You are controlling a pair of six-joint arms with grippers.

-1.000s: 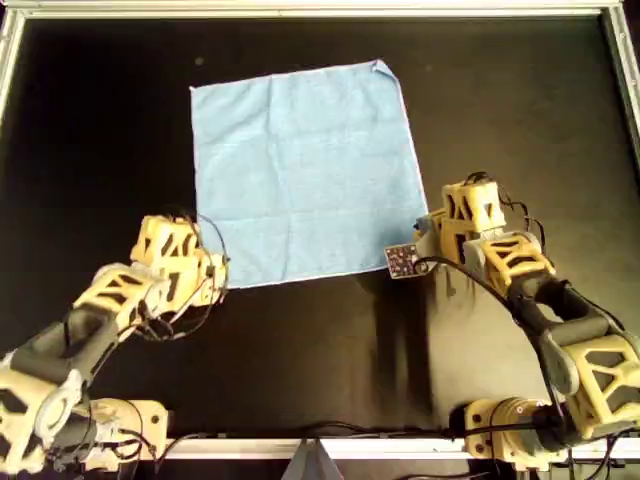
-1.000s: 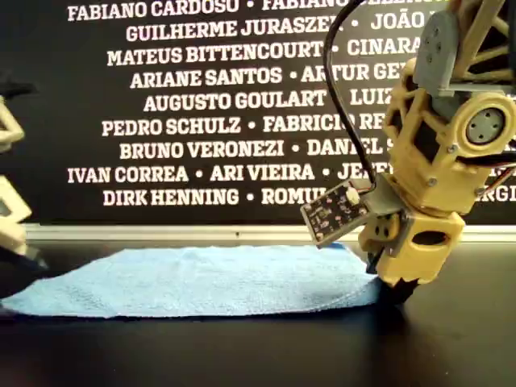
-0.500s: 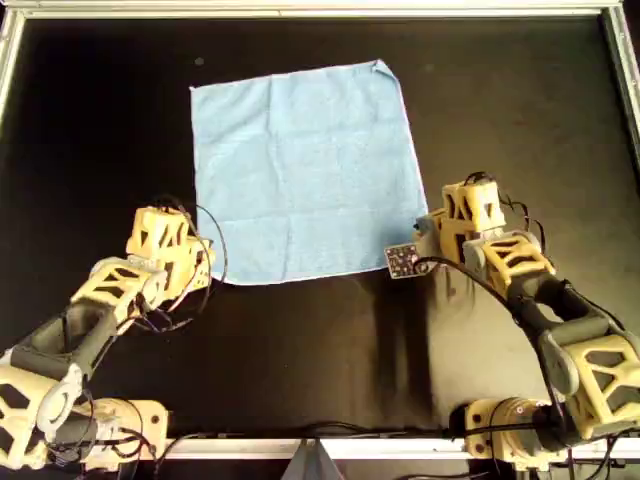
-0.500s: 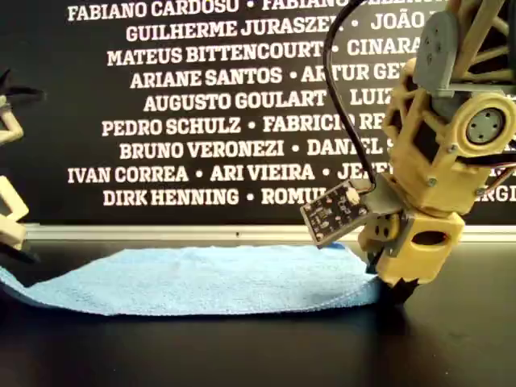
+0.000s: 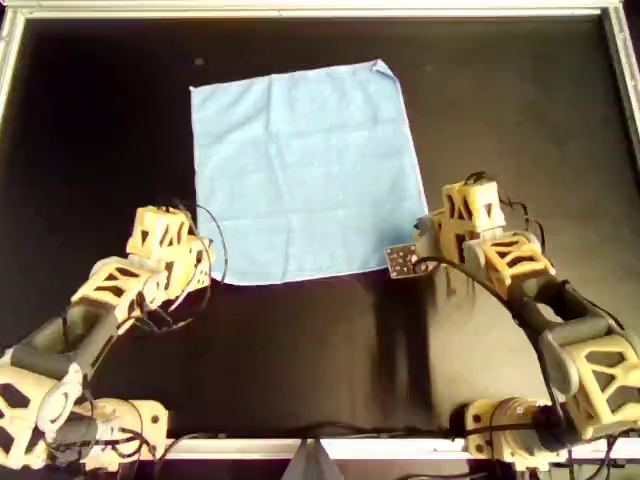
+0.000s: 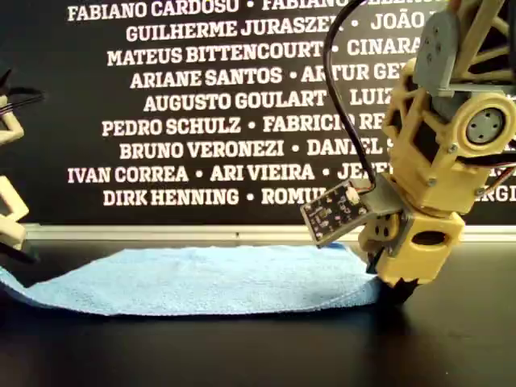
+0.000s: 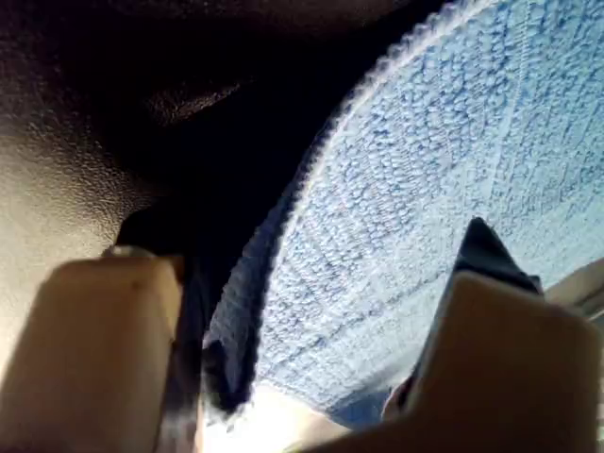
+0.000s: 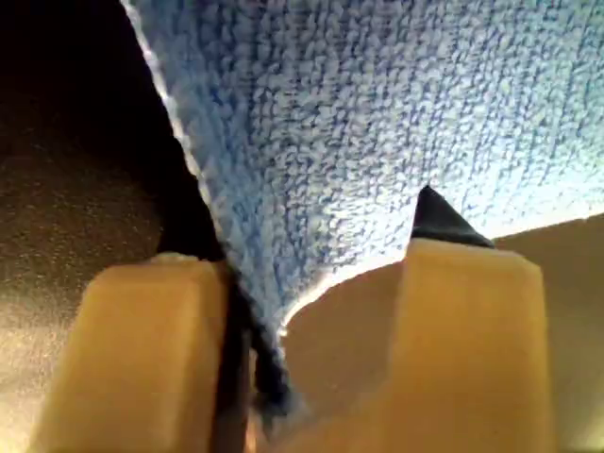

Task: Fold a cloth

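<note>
The light sky-blue cloth (image 5: 305, 170) lies spread flat on the black table, with faint crease lines. My left gripper (image 5: 205, 268) is at the cloth's near corner on the overhead view's left. In the left wrist view that corner of the cloth (image 7: 425, 217) runs down between the fingers, and the left gripper (image 7: 311, 245) is shut on it. In the exterior view this corner of the cloth (image 6: 201, 282) curls up off the table toward the left gripper (image 6: 10, 242). My right gripper (image 5: 430, 235) (image 6: 387, 282) sits low on the other near corner. The right gripper (image 8: 302, 236) pinches the cloth (image 8: 359, 123) there.
A metal frame (image 5: 320, 10) borders the black table. A small circuit board (image 5: 402, 260) (image 6: 334, 211) sticks out beside the right gripper. Cables loop around both arms. A dark wall with white names (image 6: 201, 105) stands behind the table in the exterior view.
The left gripper has shifted slightly toward the overhead view's left, and the cloth corner it holds has risen off the table. The right arm has not moved.
</note>
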